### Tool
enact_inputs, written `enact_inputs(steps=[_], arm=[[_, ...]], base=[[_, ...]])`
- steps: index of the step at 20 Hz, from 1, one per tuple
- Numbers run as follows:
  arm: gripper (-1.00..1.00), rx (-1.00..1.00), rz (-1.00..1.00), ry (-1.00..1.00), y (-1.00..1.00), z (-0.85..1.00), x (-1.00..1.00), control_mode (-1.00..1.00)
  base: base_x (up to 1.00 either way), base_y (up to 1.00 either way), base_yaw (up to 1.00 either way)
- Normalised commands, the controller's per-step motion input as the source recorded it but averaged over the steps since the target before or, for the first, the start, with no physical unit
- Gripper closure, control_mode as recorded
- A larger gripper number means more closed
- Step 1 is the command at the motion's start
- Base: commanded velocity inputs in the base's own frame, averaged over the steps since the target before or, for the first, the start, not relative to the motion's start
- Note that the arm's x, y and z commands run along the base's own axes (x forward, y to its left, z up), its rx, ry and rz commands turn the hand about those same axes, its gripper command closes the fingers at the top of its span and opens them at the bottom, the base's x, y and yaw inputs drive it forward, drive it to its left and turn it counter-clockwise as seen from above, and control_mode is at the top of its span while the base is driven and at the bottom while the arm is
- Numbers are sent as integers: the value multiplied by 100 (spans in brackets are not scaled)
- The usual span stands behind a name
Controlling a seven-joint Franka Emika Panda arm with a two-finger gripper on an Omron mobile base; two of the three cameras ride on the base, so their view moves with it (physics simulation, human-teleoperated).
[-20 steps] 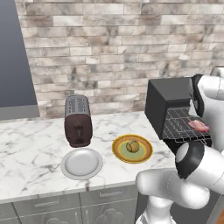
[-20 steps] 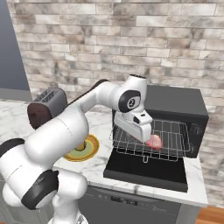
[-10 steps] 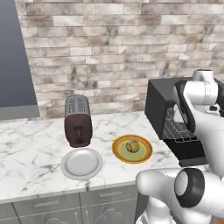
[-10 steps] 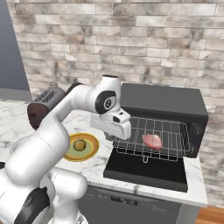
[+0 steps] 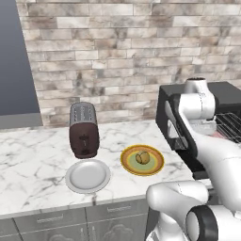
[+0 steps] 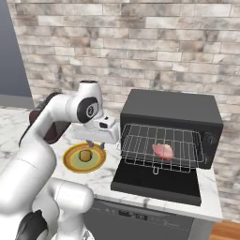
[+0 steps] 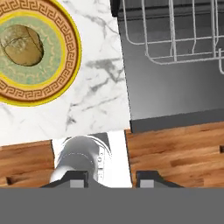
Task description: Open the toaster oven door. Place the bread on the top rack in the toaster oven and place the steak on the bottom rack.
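The toaster oven (image 6: 171, 115) stands with its door (image 6: 157, 180) dropped flat open. A wire rack (image 6: 140, 145) is slid out over the door, and the pinkish steak (image 6: 162, 151) lies on it. I cannot tell the second rack apart. The bread (image 6: 85, 155) sits on a yellow-rimmed green plate (image 6: 70, 161) to the left of the oven. My gripper (image 6: 94, 144) hangs open and empty high above the gap between the plate and the oven. In the hand view the bread (image 7: 22, 48) is at upper left, the door (image 7: 175, 92) at right, and the gripper (image 7: 109, 179) holds nothing.
A dark brown slot toaster (image 5: 84, 129) stands at the back left of the marble counter (image 5: 33, 160). A plain grey-white plate (image 5: 88, 175) lies in front of it. The counter's front edge and wood floor (image 7: 175, 153) lie below the hand.
The gripper has drawn back out of the oven and swung left, from the steak to between the bread plate and the oven. The steak stays on the rack.
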Motion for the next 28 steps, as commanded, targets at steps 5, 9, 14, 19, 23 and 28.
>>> enact_inputs(steps=[5, 9, 14, 19, 23, 28], arm=[[-100, 0, 21, 0, 66, -5, 18, -100], [-100, 0, 13, 0, 63, -14, 31, -100], [-100, 10, 0, 0, 42, -31, 30, -100], [-100, 12, -7, 0, 35, -41, 41, -100], [-100, 6, -3, -4, 30, -35, 35, -100], [-100, -2, -4, -3, 23, -26, 20, -100]], base=[[0, 0, 0], [0, 0, 0], [0, 0, 0], [0, 0, 0], [0, 0, 0], [0, 0, 0]])
